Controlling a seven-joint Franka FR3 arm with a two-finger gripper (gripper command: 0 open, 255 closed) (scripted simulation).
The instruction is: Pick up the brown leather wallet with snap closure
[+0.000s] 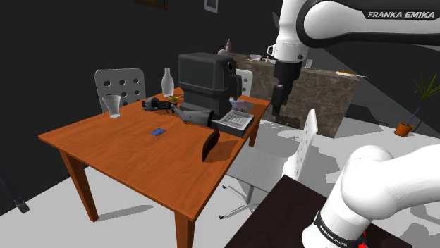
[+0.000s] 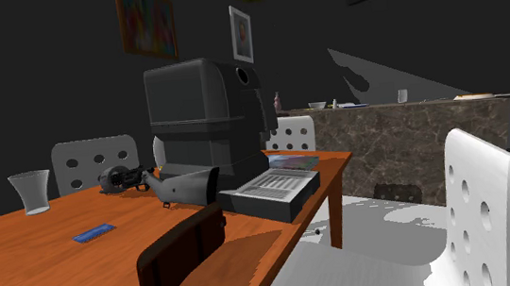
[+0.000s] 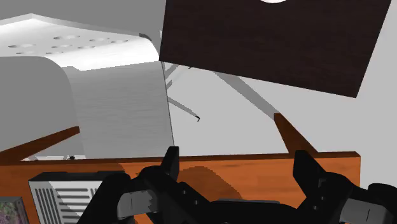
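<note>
Dark brown wallet (image 1: 210,146) stands on edge at the table (image 1: 127,151) rim. Hand (image 1: 276,115), fingers spread and empty, hangs well apart, toward the shoulder view's upper right.

Item: arm (image 1: 331,20), white. I have it rising from the shoulder view's 5 o'clock and bent over at 1 o'clock.
Item: gripper (image 1: 277,111), black, pointing toward 6 o'clock, fingers (image 3: 170,160) apart, empty.
</note>
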